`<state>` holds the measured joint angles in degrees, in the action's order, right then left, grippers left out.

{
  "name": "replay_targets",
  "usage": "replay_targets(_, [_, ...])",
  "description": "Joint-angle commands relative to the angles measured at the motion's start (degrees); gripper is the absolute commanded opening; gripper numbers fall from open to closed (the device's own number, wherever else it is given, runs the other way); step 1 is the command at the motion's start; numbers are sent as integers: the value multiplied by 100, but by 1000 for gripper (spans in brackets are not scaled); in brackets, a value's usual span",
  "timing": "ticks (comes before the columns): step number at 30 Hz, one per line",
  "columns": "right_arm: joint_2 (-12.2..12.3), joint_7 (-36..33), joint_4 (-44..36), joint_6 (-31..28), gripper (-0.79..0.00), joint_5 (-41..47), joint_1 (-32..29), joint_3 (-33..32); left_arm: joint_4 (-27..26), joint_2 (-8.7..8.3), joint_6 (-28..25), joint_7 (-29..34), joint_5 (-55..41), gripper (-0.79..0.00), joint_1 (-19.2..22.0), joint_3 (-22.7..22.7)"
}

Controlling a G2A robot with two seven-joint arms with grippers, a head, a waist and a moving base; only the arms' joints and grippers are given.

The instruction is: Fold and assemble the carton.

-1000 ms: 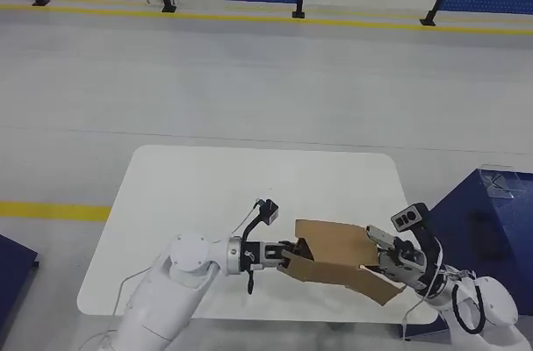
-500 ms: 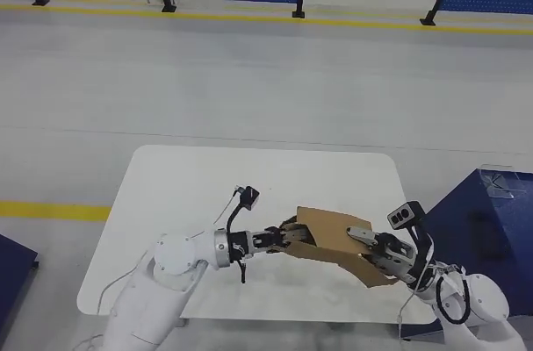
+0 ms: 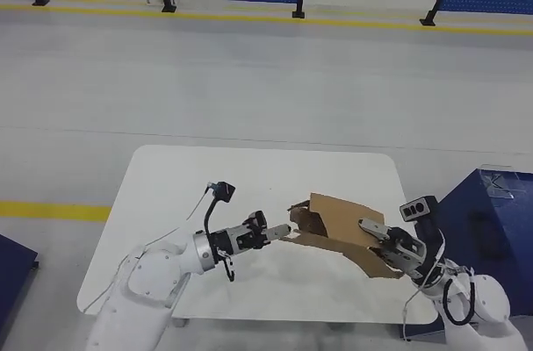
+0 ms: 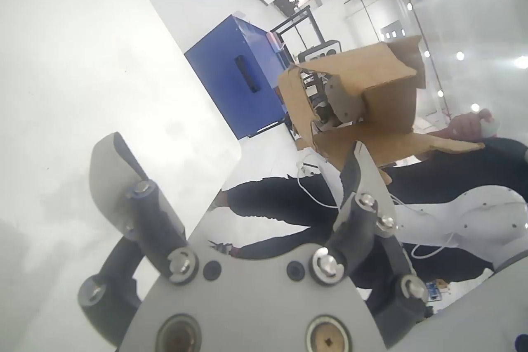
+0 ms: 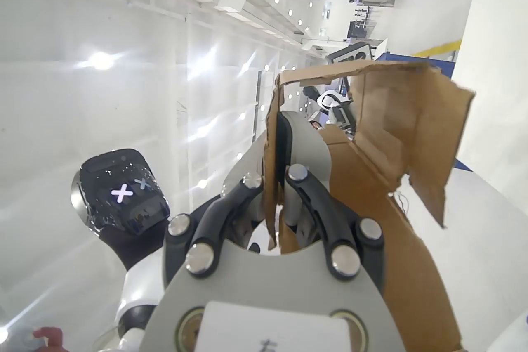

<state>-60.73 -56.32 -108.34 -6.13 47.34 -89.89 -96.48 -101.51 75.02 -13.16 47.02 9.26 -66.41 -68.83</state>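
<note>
Pinching one wall, the right tool holds the carton up. The left tool is wide open beside it.

White table with rounded corners, on a pale grey floor marked with yellow lines. Blue cabinet just beside the table's right edge. Big hall, bright ceiling lights, white beams.
</note>
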Motion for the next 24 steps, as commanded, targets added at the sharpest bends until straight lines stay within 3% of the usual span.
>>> replay_targets(1, [-1,-84,-7,-189,-785,-19,-19,-53,-283,-30,55,-21,210,0,-131,-48])
replay_targets(5, [-12,-344,-66,-838,-785,-96,-109,-140,-783,-76,159,-115,477,0,-347,-124])
replay_targets(10, [-11,-611,-143,-989,-785,44,-255,-251,-976,-108,306,-34,464,0,-381,-116])
replay_targets(24, [-11,-883,-216,-975,-785,139,-368,-307,-525,-108,417,-35,26,0,-15,188])
